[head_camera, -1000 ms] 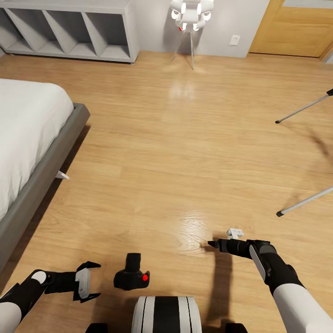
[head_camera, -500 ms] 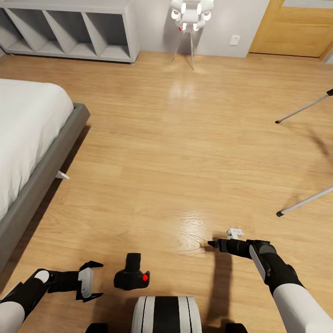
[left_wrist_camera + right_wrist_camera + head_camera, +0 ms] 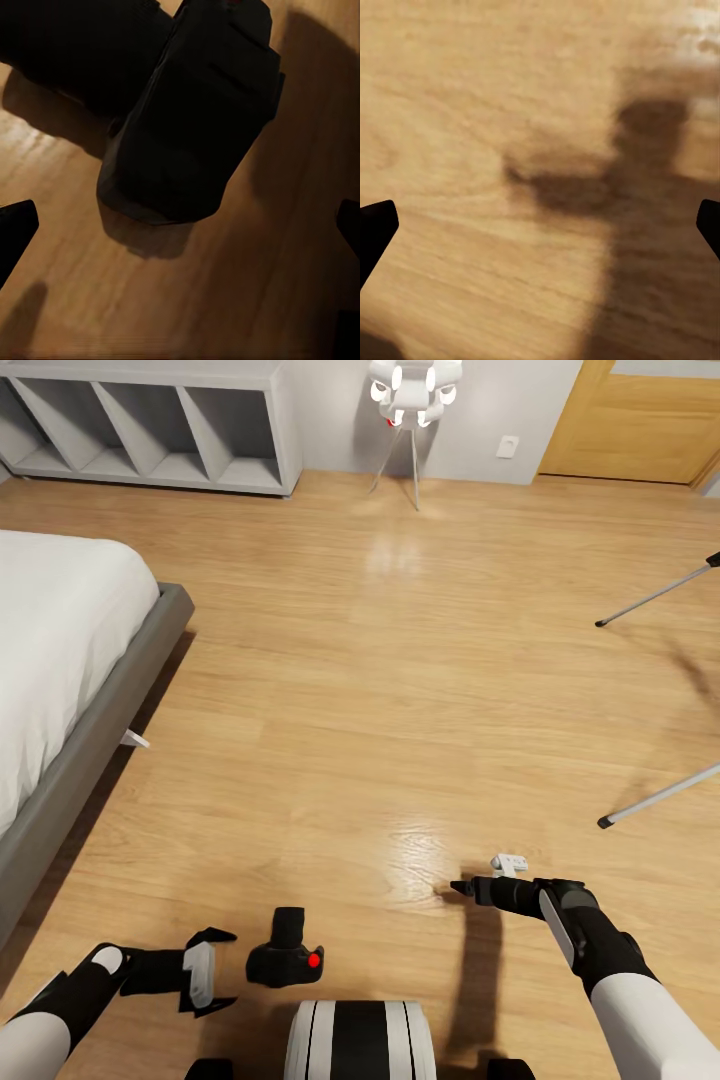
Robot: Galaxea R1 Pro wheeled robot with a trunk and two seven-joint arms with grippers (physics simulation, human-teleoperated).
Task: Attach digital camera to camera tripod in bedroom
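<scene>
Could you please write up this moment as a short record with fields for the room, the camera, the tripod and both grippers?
room: bedroom, wood floor, bed, grey shelves, floor lamp, door
camera: black, red button, lying on the floor in front of the robot, not held
tripod: two silver legs in view at the right edge, head out of frame
left gripper: open, beside the camera, apart from it
right gripper: open, holding nothing, above bare floor

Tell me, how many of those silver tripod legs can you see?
2, both at the head view's right edge: one leg farther off, one leg nearer. A third may be hidden out of frame.
</scene>
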